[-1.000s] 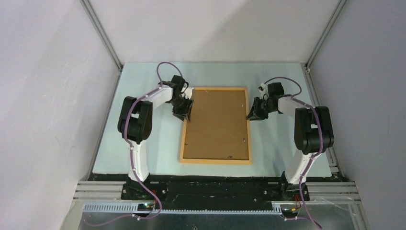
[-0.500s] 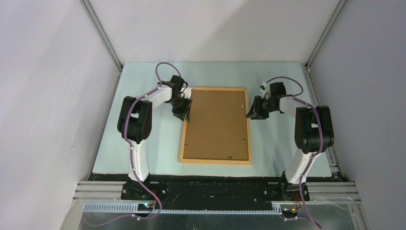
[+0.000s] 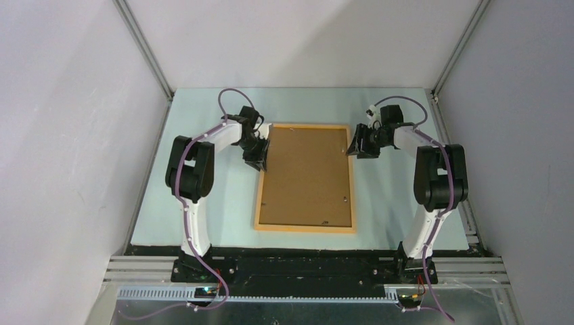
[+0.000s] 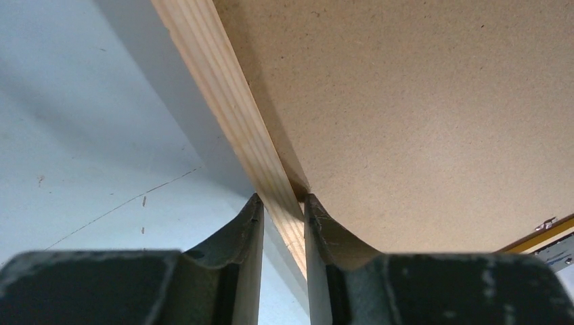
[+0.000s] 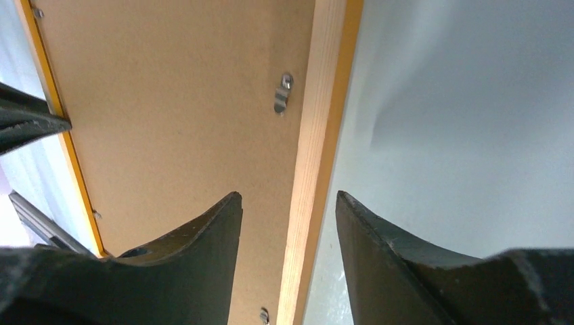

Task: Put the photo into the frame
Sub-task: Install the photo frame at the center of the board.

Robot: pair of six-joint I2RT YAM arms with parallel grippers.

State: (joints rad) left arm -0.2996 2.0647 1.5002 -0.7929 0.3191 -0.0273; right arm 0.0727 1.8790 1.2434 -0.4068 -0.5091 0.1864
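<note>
- The frame (image 3: 305, 228) lies flat in the middle of the surface (image 3: 203, 203), leaving bare lanes down the left and right of the top view and a band across the top.
- The left tool (image 3: 260, 158) clamps the frame's left rail, upper centre, blocking that lane.
- The right tool (image 3: 357, 143) straddles the right rail, with gaps on both sides.
- Walls (image 3: 81, 135) close off left, right and back.

Right gripper (image 5: 288, 198) at 6 o'clock, dark fingers (image 5: 196, 257) parted astride frame (image 5: 318, 135) rail running 12 to 6, brown backing board (image 5: 169, 115) toward 9 o'clock, metal clip (image 5: 282, 93) at 12, pale table (image 5: 460, 135) toward 3.
</note>
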